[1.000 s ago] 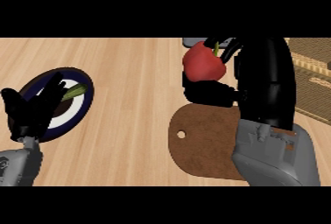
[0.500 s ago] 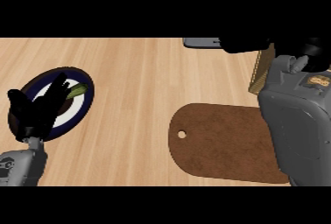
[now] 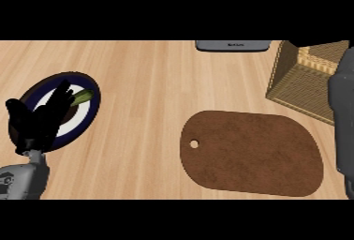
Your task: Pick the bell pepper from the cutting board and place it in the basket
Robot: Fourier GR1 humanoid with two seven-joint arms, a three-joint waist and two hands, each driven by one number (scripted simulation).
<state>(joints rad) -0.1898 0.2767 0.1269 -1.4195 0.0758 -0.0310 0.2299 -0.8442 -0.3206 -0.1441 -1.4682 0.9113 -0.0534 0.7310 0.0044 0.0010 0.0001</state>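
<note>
Left hand [image 3: 38, 124] rests open over the plate [image 3: 95, 101], holding nothing. Brown cutting board [image 3: 252, 152] lies flat on the desk [image 3: 152, 70]. Right forearm [image 3: 343, 117] runs up beside the basket [image 3: 304, 79]. Right hand [image 3: 325, 42] is just a dark sliver at the top, can't tell its state, and the pepper isn't visible

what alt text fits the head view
A brown rounded cutting board lies bare on the light wooden counter, with a woven wicker basket beyond its upper right. The grey right forearm runs up the right edge, its hand out of view. At left, the black left hand rests open over a round blue-rimmed plate holding something green.
</note>
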